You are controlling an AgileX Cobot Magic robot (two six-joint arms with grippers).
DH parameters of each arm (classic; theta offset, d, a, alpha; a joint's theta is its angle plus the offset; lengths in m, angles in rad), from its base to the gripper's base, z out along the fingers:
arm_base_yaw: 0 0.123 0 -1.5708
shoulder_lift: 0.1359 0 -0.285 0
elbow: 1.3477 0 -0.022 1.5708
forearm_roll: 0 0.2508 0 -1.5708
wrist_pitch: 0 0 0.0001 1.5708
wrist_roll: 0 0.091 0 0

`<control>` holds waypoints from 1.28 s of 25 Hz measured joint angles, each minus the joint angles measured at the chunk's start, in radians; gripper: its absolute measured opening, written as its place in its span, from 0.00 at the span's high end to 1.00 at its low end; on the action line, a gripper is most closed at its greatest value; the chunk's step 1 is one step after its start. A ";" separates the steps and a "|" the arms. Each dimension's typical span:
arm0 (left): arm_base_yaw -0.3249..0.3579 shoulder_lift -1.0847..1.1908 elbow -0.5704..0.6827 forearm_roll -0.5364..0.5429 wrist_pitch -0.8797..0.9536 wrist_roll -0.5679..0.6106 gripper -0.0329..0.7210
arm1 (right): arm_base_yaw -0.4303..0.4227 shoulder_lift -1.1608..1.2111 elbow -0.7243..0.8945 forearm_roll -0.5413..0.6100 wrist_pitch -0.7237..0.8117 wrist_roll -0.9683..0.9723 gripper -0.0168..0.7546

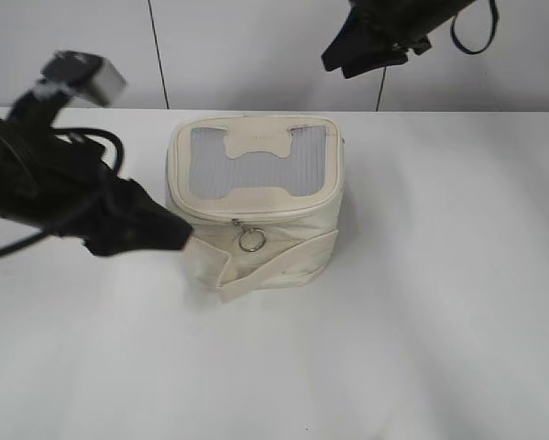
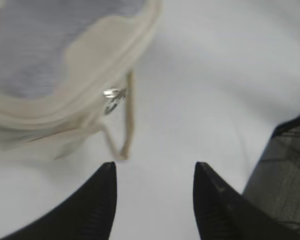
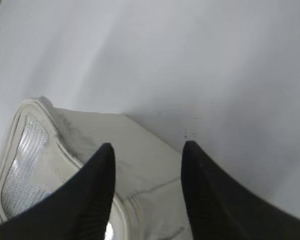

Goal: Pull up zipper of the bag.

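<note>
The cream bag [image 1: 256, 197] stands on the white table, its grey mesh top and bone-shaped patch facing up. The zipper's silver slider with its round ring pull [image 1: 250, 240] hangs at the middle of the bag's front rim; it also shows in the left wrist view [image 2: 113, 98]. My left gripper [image 1: 178, 236] is open and empty, low at the bag's front left corner, close to the strap [image 2: 127, 125]. My right gripper [image 1: 343, 57] is open and empty, raised above and behind the bag's back right. The right wrist view shows the bag's side [image 3: 139, 165] below its fingers [image 3: 147, 152].
The white table [image 1: 439, 302] spreads around the bag. A pale wall with dark vertical seams [image 1: 157, 55] rises behind. A dark frame part [image 2: 285, 175] shows at the right edge of the left wrist view.
</note>
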 joint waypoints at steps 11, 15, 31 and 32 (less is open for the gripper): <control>0.272 0.294 -0.551 0.037 0.297 0.004 0.45 | -0.211 -0.369 0.892 0.341 -0.380 -0.468 0.54; 0.233 0.549 -0.880 0.043 0.412 0.010 0.45 | -0.211 -0.431 1.224 0.798 -0.474 -1.036 0.52; 0.140 0.900 -1.298 0.176 0.508 -0.002 0.44 | -0.211 -0.416 1.394 1.061 -0.381 -1.609 0.39; 0.140 0.901 -1.298 0.176 0.512 -0.002 0.44 | -0.211 -0.414 1.394 1.061 -0.381 -1.614 0.39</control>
